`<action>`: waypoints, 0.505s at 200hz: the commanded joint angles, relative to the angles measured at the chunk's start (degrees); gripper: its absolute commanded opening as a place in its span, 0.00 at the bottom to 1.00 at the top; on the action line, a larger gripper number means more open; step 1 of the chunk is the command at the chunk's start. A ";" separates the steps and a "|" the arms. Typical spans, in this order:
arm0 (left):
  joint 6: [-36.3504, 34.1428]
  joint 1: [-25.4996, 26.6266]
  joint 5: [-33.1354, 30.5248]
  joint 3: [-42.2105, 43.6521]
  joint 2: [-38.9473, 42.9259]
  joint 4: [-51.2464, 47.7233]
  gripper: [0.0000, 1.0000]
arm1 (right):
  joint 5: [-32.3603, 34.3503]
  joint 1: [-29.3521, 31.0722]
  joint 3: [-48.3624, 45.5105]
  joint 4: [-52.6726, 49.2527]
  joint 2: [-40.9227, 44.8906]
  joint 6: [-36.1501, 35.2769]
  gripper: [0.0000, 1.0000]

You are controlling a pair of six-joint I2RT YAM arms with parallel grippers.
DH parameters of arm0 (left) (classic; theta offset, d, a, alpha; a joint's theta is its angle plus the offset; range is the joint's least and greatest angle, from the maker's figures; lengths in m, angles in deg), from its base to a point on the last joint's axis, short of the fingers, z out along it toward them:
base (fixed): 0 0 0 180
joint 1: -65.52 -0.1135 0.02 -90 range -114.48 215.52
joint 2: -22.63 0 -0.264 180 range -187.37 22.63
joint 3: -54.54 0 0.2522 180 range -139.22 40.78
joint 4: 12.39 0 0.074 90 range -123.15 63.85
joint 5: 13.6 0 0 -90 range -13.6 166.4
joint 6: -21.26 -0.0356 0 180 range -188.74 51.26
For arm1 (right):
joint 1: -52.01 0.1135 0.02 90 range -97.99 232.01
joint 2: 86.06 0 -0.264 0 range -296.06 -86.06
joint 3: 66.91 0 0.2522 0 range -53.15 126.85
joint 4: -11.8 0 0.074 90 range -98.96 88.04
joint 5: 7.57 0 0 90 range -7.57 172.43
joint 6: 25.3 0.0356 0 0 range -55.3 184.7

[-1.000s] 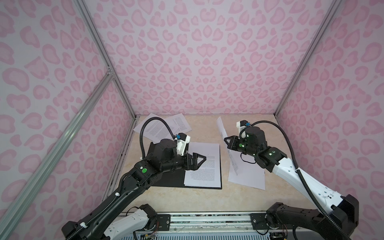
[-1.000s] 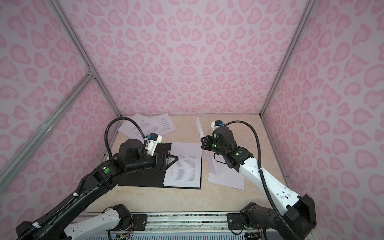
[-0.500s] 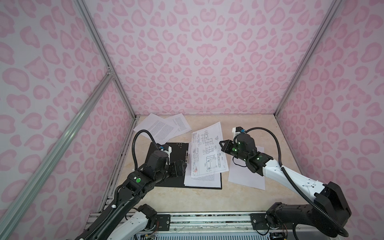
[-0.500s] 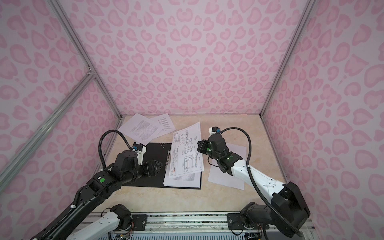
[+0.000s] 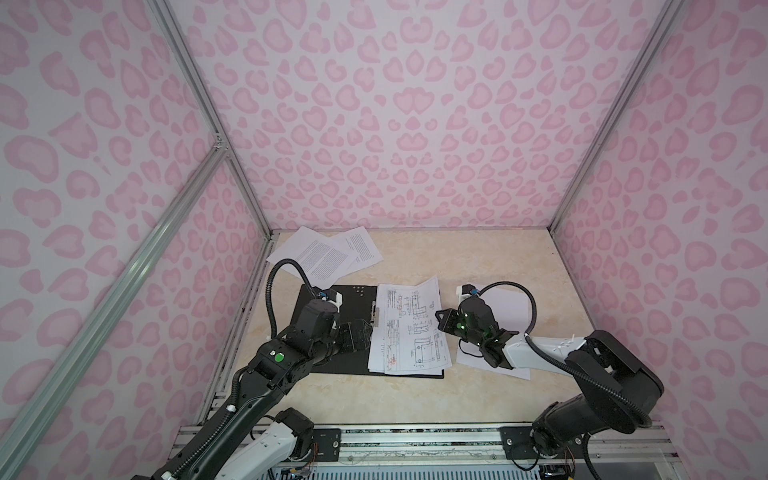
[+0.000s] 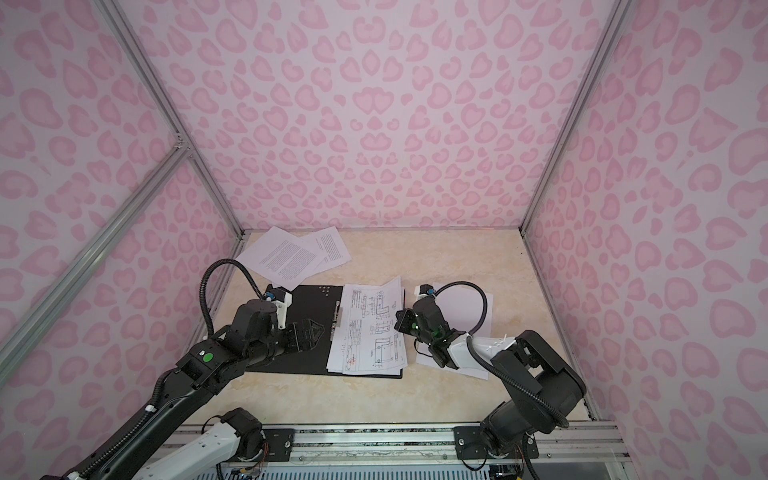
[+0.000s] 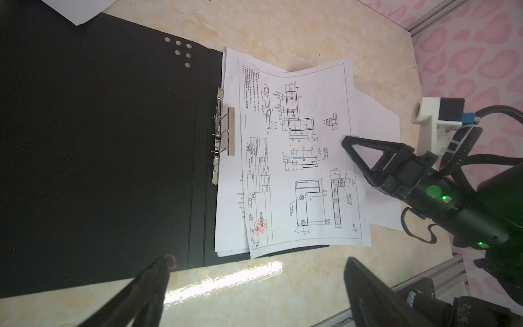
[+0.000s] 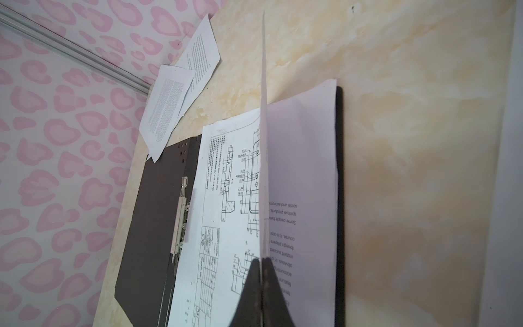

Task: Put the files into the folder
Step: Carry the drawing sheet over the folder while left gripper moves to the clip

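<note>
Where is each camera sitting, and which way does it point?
Both top views: cameras high at the front, looking down on the beige table; both arms show, left gripper open, right gripper shut on the white line-drawing sheet.
Left wrist view: on the left arm, facing the open black folder with metal clip; its own fingers show, plus the right gripper.
Right wrist view: on the right arm, looking along the held sheet toward two white printed text sheets; its own fingertips show.
Shared: all views show folder and drawing sheet.

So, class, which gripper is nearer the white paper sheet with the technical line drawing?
Right. The right gripper pinches the sheet; the left gripper hangs open beside it over the black folder.
</note>
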 commanded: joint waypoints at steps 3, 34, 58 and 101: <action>0.33 -0.09 0.28 0.53 -0.69 0.10 0.98 | 2.88 1.02 -0.83 5.10 -1.14 1.93 0.00; 1.00 -0.13 1.13 1.16 -1.62 1.04 0.98 | 4.77 2.16 -0.93 7.14 -3.38 4.39 0.00; 1.44 -0.18 1.66 1.63 -2.08 1.43 0.98 | 5.20 2.57 -0.39 8.01 -4.38 4.96 0.00; 2.03 -0.22 2.02 2.51 -2.21 2.23 0.98 | 6.15 2.93 0.36 7.94 -5.29 5.68 0.00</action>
